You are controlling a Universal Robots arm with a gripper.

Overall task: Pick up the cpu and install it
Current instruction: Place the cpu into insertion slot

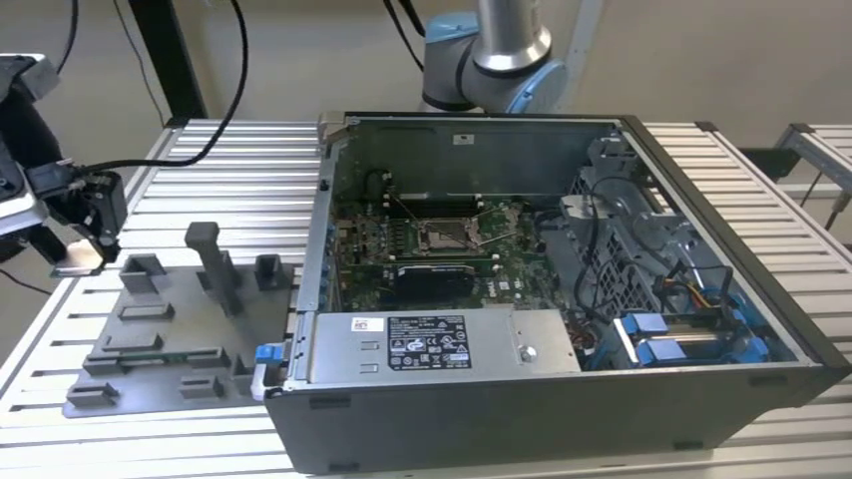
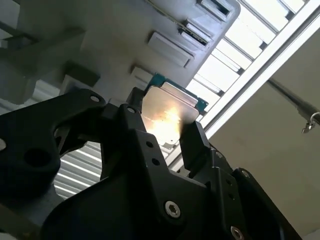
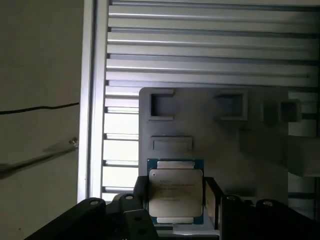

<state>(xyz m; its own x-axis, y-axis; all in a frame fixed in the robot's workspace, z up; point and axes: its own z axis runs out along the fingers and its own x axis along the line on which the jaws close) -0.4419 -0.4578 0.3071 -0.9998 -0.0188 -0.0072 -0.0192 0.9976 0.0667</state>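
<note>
Cpu (image 3: 176, 192) pinched between jaws by opposite edges.

One cpu (image 3: 176, 195) is counted in the first wrist view, and one gripper (image 3: 176, 186), with two fingers (image 3: 212, 196) tallied on it. Over in the exterior view, one open computer case (image 1: 560, 404) is logged, one power supply box (image 1: 426, 344), one motherboard socket (image 1: 444, 237), one grey fixture tray (image 1: 158, 351) and one robot arm (image 1: 502, 45).

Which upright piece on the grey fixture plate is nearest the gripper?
The squat block at the plate's corner toward the exterior view's left, right beside the gripper; the tall post and the small block stand nearer the case.
</note>
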